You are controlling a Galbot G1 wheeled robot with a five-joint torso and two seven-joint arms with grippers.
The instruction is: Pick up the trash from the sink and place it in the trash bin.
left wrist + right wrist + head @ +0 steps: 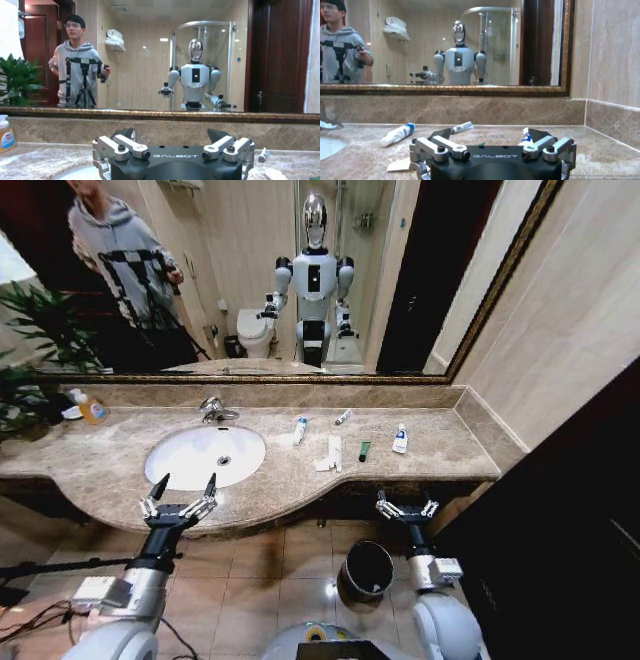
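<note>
The trash lies on the marble counter to the right of the white oval sink (205,455), not in the basin: a blue-capped white tube (299,429), a small white tube (343,417), flat white packets (331,452), a dark green tube (364,450) and a blue-labelled white tube (400,438). The black trash bin (366,570) stands on the floor under the counter's front edge. My left gripper (188,478) hovers open at the basin's front rim. Just in front of the counter edge and higher than the counter top, my right gripper (407,500) is open and holds nothing.
An amber soap bottle (92,410) and a plant stand at the counter's far left. The chrome faucet (213,410) rises behind the basin. A mirror covers the wall above, and a tiled side wall closes the counter's right end.
</note>
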